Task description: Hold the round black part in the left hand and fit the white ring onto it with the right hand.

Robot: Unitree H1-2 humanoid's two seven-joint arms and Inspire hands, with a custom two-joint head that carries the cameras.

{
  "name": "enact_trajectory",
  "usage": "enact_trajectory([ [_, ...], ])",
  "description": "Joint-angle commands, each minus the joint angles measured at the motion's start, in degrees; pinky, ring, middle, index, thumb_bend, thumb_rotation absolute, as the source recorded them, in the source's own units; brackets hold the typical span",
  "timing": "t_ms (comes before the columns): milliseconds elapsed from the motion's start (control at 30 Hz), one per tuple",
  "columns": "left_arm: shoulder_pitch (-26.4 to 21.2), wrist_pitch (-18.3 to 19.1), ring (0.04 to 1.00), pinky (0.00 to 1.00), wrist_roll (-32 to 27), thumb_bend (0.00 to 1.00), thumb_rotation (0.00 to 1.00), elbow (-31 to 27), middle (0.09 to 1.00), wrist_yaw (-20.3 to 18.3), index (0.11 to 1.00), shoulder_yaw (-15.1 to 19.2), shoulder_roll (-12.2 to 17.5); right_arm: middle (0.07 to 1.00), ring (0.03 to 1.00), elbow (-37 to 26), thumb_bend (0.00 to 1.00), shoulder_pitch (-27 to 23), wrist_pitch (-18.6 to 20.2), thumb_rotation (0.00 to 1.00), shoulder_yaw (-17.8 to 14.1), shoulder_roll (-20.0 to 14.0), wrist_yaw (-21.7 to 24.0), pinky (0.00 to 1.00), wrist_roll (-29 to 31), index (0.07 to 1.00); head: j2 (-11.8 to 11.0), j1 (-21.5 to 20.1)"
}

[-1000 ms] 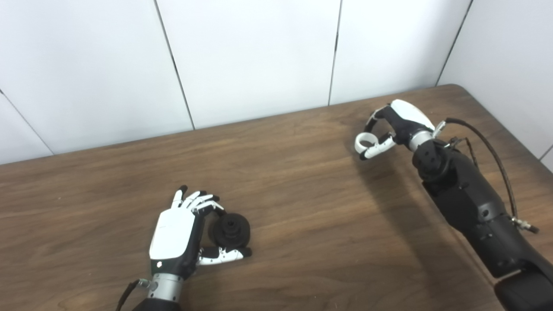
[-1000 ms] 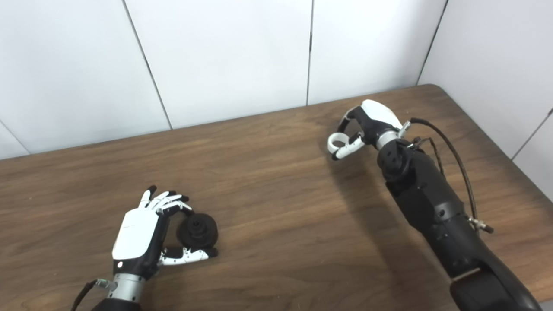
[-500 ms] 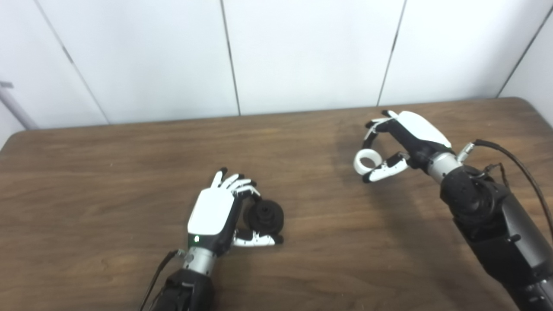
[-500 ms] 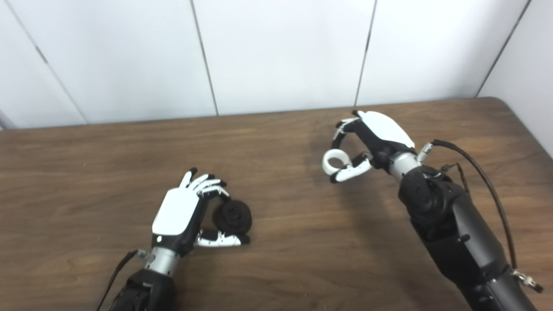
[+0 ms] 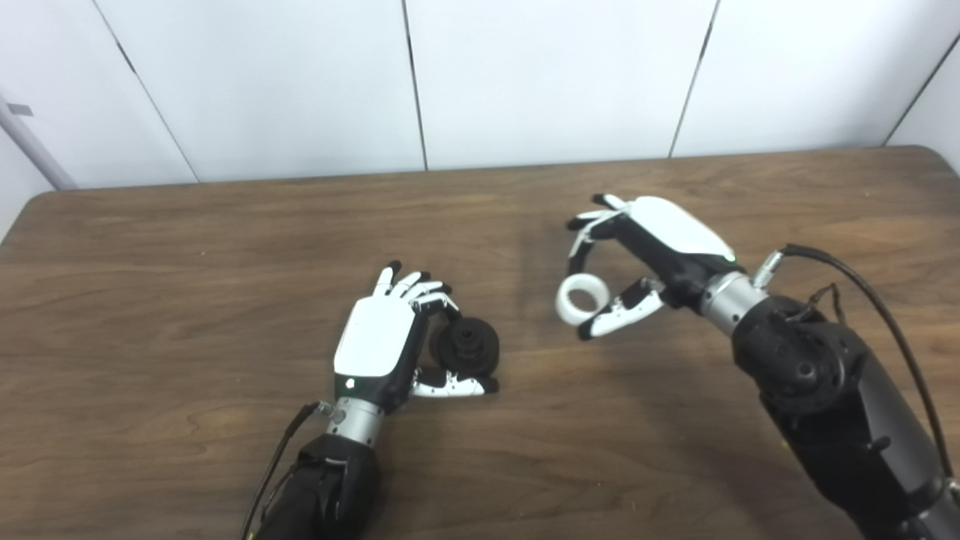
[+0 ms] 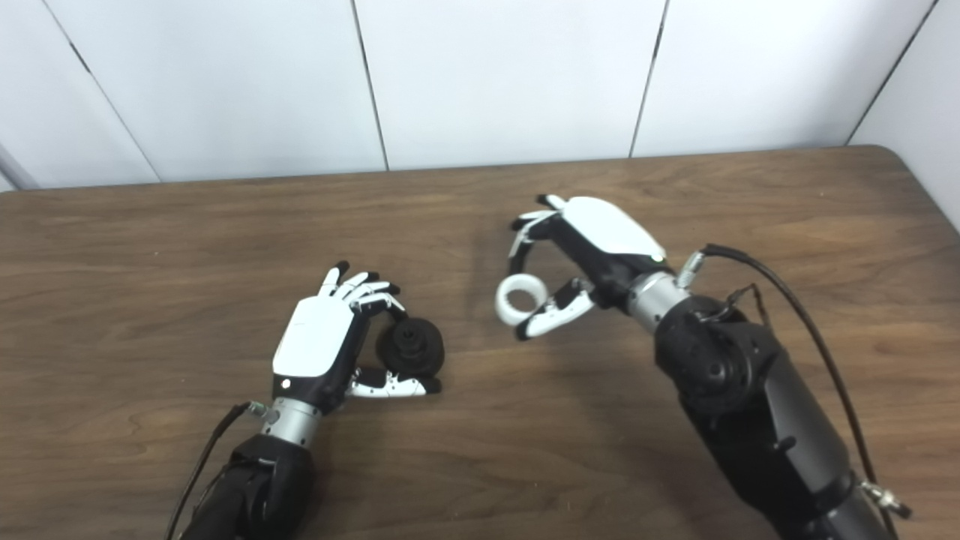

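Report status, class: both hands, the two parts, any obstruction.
Left robot hand shut on round black part, low at the table. Right robot hand shut on white ring, apart from the part. Gap between them clear.

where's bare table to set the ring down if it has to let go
Bare wood runs along the wall behind both hands, and across the whole table left of the left hand. It is clear between the black part and the white ring in the right hand.
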Motion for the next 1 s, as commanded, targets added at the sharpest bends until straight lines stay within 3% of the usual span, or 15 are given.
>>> enact_trajectory([
  [0,4.6,0.5,0.877,1.0,0.3,0.53,0.06,7.0,0.777,1.0,0.484,-2.7,-1.8,0.847,0.995,-2.3,0.52,-1.1,0.3,0.13,-0.3,0.9,0.1,1.0,-0.5,0.483,0.1,0.0],
  [467,4.6,0.6,0.879,1.0,0.0,0.53,0.06,7.3,0.777,1.2,0.484,-3.0,-2.7,0.848,0.99,-2.1,0.52,-2.0,-1.5,0.13,1.3,7.2,0.0,1.0,-1.3,0.483,-0.5,0.2],
  [967,5.2,0.4,0.876,1.0,0.6,0.53,0.06,7.3,0.769,2.0,0.484,-3.9,-3.5,0.851,0.988,3.3,0.52,-4.2,-3.5,0.13,2.1,10.0,-1.2,1.0,-1.6,0.484,-1.1,-0.5],
])
